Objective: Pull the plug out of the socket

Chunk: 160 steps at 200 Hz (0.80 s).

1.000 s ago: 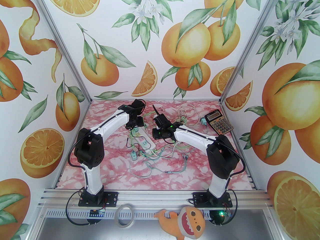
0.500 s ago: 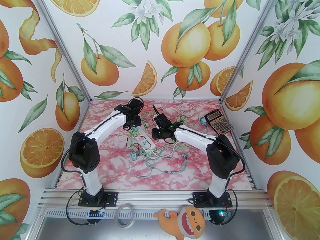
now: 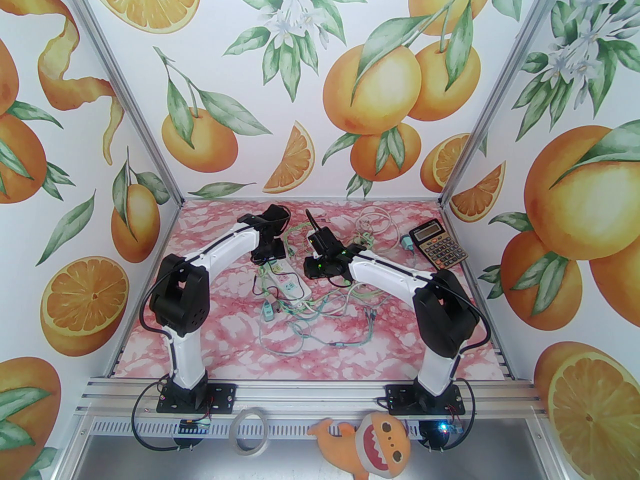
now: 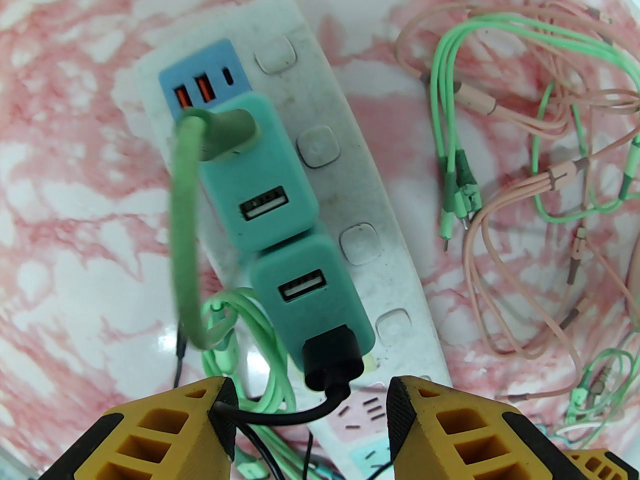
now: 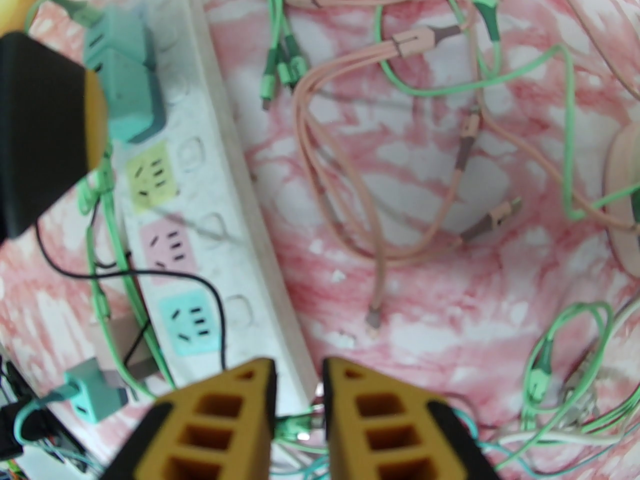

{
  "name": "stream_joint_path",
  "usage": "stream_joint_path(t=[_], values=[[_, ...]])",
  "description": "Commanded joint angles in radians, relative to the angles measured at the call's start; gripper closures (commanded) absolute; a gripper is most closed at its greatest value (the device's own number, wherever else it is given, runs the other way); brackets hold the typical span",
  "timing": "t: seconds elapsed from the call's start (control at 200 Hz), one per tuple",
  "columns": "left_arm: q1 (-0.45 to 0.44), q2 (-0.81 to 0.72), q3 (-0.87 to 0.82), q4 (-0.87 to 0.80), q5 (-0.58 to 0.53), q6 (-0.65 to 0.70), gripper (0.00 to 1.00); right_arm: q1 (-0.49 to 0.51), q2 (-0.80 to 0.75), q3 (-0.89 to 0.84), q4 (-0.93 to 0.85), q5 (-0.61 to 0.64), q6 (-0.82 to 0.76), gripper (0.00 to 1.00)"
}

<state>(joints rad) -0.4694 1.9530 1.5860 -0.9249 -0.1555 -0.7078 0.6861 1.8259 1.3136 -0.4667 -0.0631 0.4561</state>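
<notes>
A white power strip (image 4: 350,168) lies on the pink marbled table, and two teal plugs sit in its sockets side by side: a far plug (image 4: 255,168) with a green cable (image 4: 182,218) and a near plug (image 4: 312,298) with a black cable end (image 4: 332,363). My left gripper (image 4: 305,408) hangs open just short of the near plug, the black cable running between its fingers. The strip (image 3: 287,283) lies between both arms. My right gripper (image 5: 300,373) is slightly open, its tips over the strip's (image 5: 215,178) near right edge.
Loose green and pink cables (image 5: 400,168) sprawl right of the strip. A spare teal charger (image 3: 268,310) lies by the strip's near end. A calculator (image 3: 439,243) rests at the back right. A tape roll (image 3: 250,430) and a plush toy (image 3: 375,443) sit on the front ledge.
The left arm swung left and came back, and its gripper sits slightly nearer over the plugs with narrower jaws. The right arm has not moved.
</notes>
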Motion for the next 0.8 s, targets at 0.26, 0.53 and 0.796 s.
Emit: stream_joint_path(t=[0.26, 0.53, 0.796], values=[[0.003, 0.079, 0.098, 0.023, -0.014, -0.002, 0.51, -0.004, -0.053, -0.05, 0.003, -0.001, -0.002, 0.76], [0.006, 0.085, 0.093, 0.004, -0.054, -0.007, 0.5, -0.004, -0.054, -0.059, 0.009, -0.01, -0.002, 0.76], [0.027, 0.023, -0.003, 0.093, -0.038, -0.027, 0.55, -0.004, -0.051, -0.053, 0.017, -0.022, 0.0, 0.76]])
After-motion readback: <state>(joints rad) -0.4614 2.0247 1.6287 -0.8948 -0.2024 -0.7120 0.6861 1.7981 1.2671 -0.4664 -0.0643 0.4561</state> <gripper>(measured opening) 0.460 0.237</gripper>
